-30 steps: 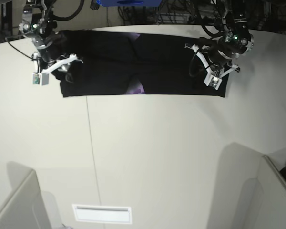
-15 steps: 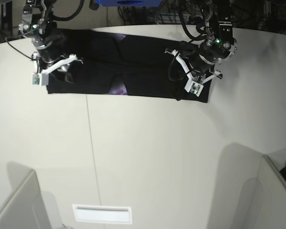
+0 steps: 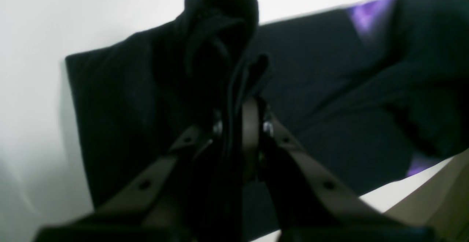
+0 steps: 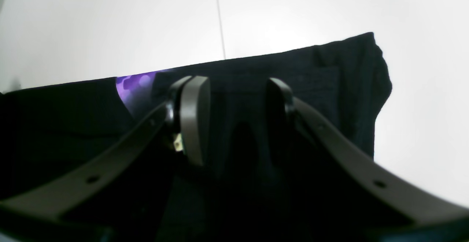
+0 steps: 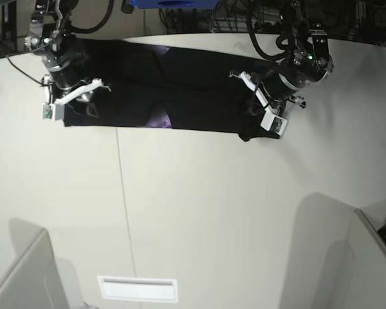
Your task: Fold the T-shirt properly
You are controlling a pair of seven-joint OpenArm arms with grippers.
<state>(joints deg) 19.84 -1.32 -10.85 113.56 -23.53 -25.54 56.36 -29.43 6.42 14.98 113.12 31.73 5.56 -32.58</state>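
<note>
The black T-shirt [image 5: 199,96] lies as a long folded strip across the far part of the white table [image 5: 199,212], with a bit of purple print [image 5: 159,121] showing at its near edge. My left gripper [image 5: 253,118] is at the strip's right end, shut on a bunched fold of the cloth. In the left wrist view the gripper [image 3: 238,103] pinches black cloth [image 3: 220,22] that stands up between the fingers. My right gripper [image 5: 85,98] is over the strip's left end. In the right wrist view it [image 4: 236,99] is open, its jaws apart over the flat shirt [image 4: 329,77].
A thin seam [image 5: 121,193] runs down the table. A white slot [image 5: 138,288] sits near the front edge. Grey panels stand at the front left [image 5: 26,277] and front right [image 5: 334,251]. Cables and a blue frame [image 5: 170,3] are behind the table.
The whole shirt has slid to the left, dragged by my left gripper, and its right end is now bunched. My right gripper has barely moved.
</note>
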